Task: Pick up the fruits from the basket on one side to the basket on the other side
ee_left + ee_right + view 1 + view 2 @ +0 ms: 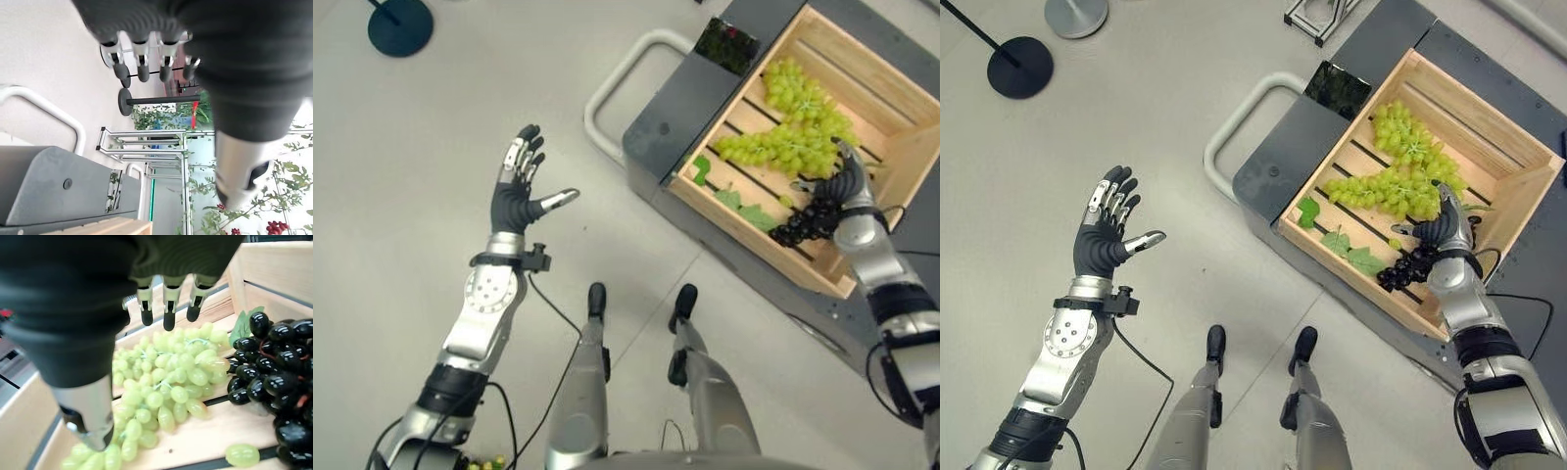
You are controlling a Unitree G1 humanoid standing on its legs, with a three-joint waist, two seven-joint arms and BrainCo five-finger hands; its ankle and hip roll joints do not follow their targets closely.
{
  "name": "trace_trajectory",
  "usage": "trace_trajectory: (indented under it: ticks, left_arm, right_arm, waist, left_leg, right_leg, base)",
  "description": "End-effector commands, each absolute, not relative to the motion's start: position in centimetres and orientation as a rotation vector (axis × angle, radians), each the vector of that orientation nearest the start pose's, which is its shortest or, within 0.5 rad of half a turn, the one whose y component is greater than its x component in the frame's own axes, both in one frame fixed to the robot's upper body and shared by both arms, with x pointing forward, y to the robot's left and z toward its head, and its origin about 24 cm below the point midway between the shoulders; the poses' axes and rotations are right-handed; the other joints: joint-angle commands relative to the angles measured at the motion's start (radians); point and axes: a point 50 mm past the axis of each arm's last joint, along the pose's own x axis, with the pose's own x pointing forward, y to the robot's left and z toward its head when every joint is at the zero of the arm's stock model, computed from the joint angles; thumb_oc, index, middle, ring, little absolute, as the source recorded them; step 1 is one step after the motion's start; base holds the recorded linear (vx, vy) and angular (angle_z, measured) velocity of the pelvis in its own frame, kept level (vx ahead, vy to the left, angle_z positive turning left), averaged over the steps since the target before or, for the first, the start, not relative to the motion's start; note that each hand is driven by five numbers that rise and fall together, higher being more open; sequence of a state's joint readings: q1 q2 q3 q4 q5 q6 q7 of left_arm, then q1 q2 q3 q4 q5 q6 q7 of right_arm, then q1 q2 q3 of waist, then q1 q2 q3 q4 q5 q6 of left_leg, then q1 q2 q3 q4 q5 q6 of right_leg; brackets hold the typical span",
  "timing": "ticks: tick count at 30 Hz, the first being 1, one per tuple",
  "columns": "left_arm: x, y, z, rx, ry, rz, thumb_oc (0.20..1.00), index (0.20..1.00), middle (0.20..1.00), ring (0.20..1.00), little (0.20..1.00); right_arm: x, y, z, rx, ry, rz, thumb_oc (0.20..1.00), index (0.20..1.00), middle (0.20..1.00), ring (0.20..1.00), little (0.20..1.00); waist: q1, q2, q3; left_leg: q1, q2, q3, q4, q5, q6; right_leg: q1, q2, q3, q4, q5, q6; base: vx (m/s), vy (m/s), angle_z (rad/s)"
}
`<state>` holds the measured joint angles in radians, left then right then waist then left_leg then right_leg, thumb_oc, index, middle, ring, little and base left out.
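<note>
Moving open above the black grapes [1408, 266] at the crate's [1518, 147] 5 o'clock corner is the right hand [1442, 231]; the left hand [1102, 242] is spread open above the floor

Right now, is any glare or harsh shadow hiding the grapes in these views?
Right wrist view: the black grapes carry small bright highlights yet read clearly; the green grapes are evenly lit. Left eye view: soft, even light in the wooden crate, no hard shadows. Left wrist view: a bright, washed-out background past the left hand.
</note>
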<state>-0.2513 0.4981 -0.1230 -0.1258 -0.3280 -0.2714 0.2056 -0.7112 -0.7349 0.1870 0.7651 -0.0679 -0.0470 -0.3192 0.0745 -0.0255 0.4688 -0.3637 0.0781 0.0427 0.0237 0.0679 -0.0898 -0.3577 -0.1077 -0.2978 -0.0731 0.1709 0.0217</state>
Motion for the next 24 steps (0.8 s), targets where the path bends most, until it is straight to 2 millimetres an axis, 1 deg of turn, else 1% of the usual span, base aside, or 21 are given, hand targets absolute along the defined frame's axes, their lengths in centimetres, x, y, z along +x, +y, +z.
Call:
trace_trajectory:
  ticks: [1, 3, 4, 5, 6, 8, 9, 10, 11, 12, 16, 19, 20, 21, 22, 24]
  left_arm:
    - [26.1, 18.3, 19.8, 0.072, -0.775, -0.052, 1.000, 1.000, 1.000, 1.000, 1.000]
    - [26.1, 18.2, 20.0, 0.086, -0.783, -0.058, 1.000, 1.000, 1.000, 1.000, 1.000]
    - [26.1, 18.1, 20.1, 0.091, -0.789, -0.061, 1.000, 1.000, 1.000, 1.000, 1.000]
    - [25.9, 18.0, 20.4, 0.087, -0.803, -0.073, 1.000, 1.000, 1.000, 1.000, 1.000]
    - [25.9, 18.0, 20.4, 0.086, -0.805, -0.072, 1.000, 1.000, 1.000, 1.000, 1.000]
    - [25.9, 17.7, 20.4, 0.080, -0.806, -0.086, 1.000, 1.000, 1.000, 1.000, 1.000]
    - [25.9, 17.8, 20.5, 0.078, -0.809, -0.082, 1.000, 1.000, 1.000, 1.000, 1.000]
    - [25.9, 17.7, 20.4, 0.081, -0.805, -0.087, 1.000, 1.000, 1.000, 1.000, 1.000]
    - [25.8, 17.7, 20.4, 0.079, -0.805, -0.090, 1.000, 1.000, 1.000, 1.000, 1.000]
    - [25.7, 17.7, 20.5, 0.083, -0.808, -0.089, 1.000, 1.000, 1.000, 1.000, 1.000]
    - [25.7, 17.5, 20.5, 0.084, -0.811, -0.088, 1.000, 1.000, 1.000, 1.000, 1.000]
    - [25.6, 17.5, 20.5, 0.078, -0.812, -0.083, 1.000, 1.000, 1.000, 1.000, 1.000]
    - [25.6, 17.4, 20.5, 0.077, -0.815, -0.089, 1.000, 1.000, 1.000, 1.000, 1.000]
    - [25.5, 17.3, 20.6, 0.071, -0.819, -0.091, 1.000, 1.000, 1.000, 1.000, 1.000]
    - [25.5, 17.4, 20.6, 0.071, -0.820, -0.090, 1.000, 1.000, 1.000, 1.000, 1.000]
    - [25.4, 17.2, 20.8, 0.059, -0.830, -0.096, 1.000, 1.000, 1.000, 1.000, 1.000]
  right_arm:
    - [35.9, -31.2, 19.1, -0.942, -0.185, -0.486, 1.000, 1.000, 1.000, 1.000, 1.000]
    - [36.1, -30.9, 19.7, -0.965, -0.207, -0.481, 1.000, 1.000, 1.000, 1.000, 1.000]
    - [36.1, -31.1, 20.0, -0.975, -0.209, -0.491, 1.000, 1.000, 1.000, 1.000, 1.000]
    - [36.3, -31.4, 21.3, -1.012, -0.223, -0.513, 1.000, 1.000, 1.000, 1.000, 1.000]
    - [36.4, -31.4, 21.4, -1.014, -0.225, -0.513, 1.000, 1.000, 1.000, 1.000, 1.000]
    - [36.7, -31.8, 23.2, -1.059, -0.233, -0.541, 1.000, 1.000, 1.000, 1.000, 1.000]
    - [36.8, -31.7, 23.4, -1.061, -0.238, -0.540, 1.000, 1.000, 1.000, 1.000, 1.000]
    - [36.8, -31.9, 24.2, -1.075, -0.242, -0.559, 1.000, 1.000, 1.000, 1.000, 1.000]
    - [37.0, -32.0, 25.4, -1.117, -0.253, -0.573, 1.000, 1.000, 1.000, 1.000, 1.000]
    - [37.0, -31.8, 26.2, -1.145, -0.269, -0.577, 1.000, 1.000, 1.000, 1.000, 1.000]
    - [37.1, -31.9, 27.4, -1.221, -0.272, -0.591, 1.000, 1.000, 1.000, 1.000, 1.000]
    - [37.2, -31.7, 27.9, -1.311, -0.266, -0.575, 1.000, 1.000, 1.000, 1.000, 1.000]
    - [37.2, -31.9, 27.9, -1.345, -0.253, -0.580, 1.000, 1.000, 1.000, 1.000, 1.000]
    - [37.3, -32.0, 28.0, -1.361, -0.242, -0.585, 1.000, 1.000, 1.000, 1.000, 1.000]
    - [37.3, -32.0, 28.1, -1.362, -0.244, -0.586, 1.000, 1.000, 1.000, 1.000, 1.000]
    - [37.5, -32.5, 28.1, -1.450, -0.184, -0.584, 1.000, 1.000, 1.000, 1.000, 1.000]
  waist:
    - [0.009, -0.015, -0.041]
    - [0.010, -0.013, -0.034]
    - [0.012, -0.011, -0.031]
    - [0.018, -0.007, -0.023]
    - [0.016, -0.006, -0.022]
    - [0.023, -0.005, -0.008]
    - [0.020, -0.003, -0.007]
    - [0.024, -0.003, -0.002]
    - [0.027, -0.003, 0.006]
    - [0.026, -0.003, 0.010]
    - [0.024, -0.002, 0.019]
    - [0.024, -0.004, 0.026]
    - [0.025, -0.006, 0.029]
    - [0.027, -0.004, 0.031]
    - [0.025, -0.004, 0.031]
    - [0.030, 0.003, 0.044]
  left_leg:
    - [-0.042, 0.000, 0.020, 0.020, 0.048, -0.016]
    - [-0.047, 0.000, 0.019, 0.015, 0.050, -0.018]
    - [-0.050, -0.001, 0.018, 0.013, 0.052, -0.018]
    - [-0.058, -0.002, 0.015, 0.014, 0.054, -0.019]
    - [-0.059, -0.002, 0.015, 0.014, 0.054, -0.019]
    - [-0.070, -0.004, 0.013, 0.013, 0.059, -0.021]
    - [-0.072, -0.004, 0.014, 0.012, 0.059, -0.021]
    - [-0.076, -0.003, 0.012, 0.010, 0.062, -0.023]
    - [-0.085, 0.000, 0.012, 0.006, 0.068, -0.025]
    - [-0.089, 0.001, 0.012, 0.005, 0.071, -0.026]
    - [-0.101, 0.005, 0.008, 0.002, 0.075, -0.029]
    - [-0.102, 0.007, 0.005, 0.006, 0.067, -0.030]
    - [-0.110, 0.004, 0.003, 0.009, 0.071, -0.028]
    - [-0.110, 0.004, 0.002, 0.012, 0.064, -0.029]
    - [-0.114, 0.003, 0.002, 0.013, 0.070, -0.028]
    - [-0.125, 0.000, 0.000, 0.023, 0.062, -0.029]
  right_leg:
    - [-0.046, -0.041, 0.015, 0.141, -0.052, 0.108]
    - [-0.053, -0.043, 0.016, 0.142, -0.051, 0.108]
    - [-0.055, -0.044, 0.015, 0.142, -0.051, 0.109]
    - [-0.064, -0.046, 0.014, 0.143, -0.051, 0.109]
    - [-0.065, -0.046, 0.014, 0.144, -0.051, 0.109]
    - [-0.075, -0.046, 0.012, 0.144, -0.047, 0.110]
    - [-0.077, -0.046, 0.013, 0.144, -0.047, 0.110]
    - [-0.081, -0.046, 0.013, 0.143, -0.045, 0.111]
    - [-0.091, -0.044, 0.014, 0.141, -0.042, 0.112]
    - [-0.097, -0.043, 0.012, 0.140, -0.041, 0.113]
    - [-0.108, -0.040, 0.008, 0.142, -0.045, 0.111]
    - [-0.110, -0.038, 0.007, 0.146, -0.052, 0.111]
    - [-0.115, -0.040, 0.005, 0.146, -0.047, 0.110]
    - [-0.114, -0.040, 0.006, 0.149, -0.053, 0.111]
    - [-0.117, -0.041, 0.006, 0.147, -0.048, 0.110]
    - [-0.125, -0.043, 0.005, 0.155, -0.052, 0.111]
  base:
    - [0.00, 0.000, 0.00]
    - [0.00, 0.000, 0.00]
    - [0.00, 0.000, 0.00]
    - [0.00, 0.000, 0.00]
    - [0.00, 0.000, 0.00]
    - [0.00, 0.000, 0.00]
    - [0.00, 0.000, 0.00]
    - [0.00, 0.000, 0.00]
    - [0.00, 0.000, 0.00]
    - [0.00, 0.000, 0.00]
    - [0.00, 0.000, 0.00]
    - [0.00, 0.000, 0.00]
    - [-0.01, 0.004, 0.03]
    - [0.00, 0.000, 0.00]
    - [0.00, 0.000, 0.00]
    - [0.00, 0.000, 0.00]
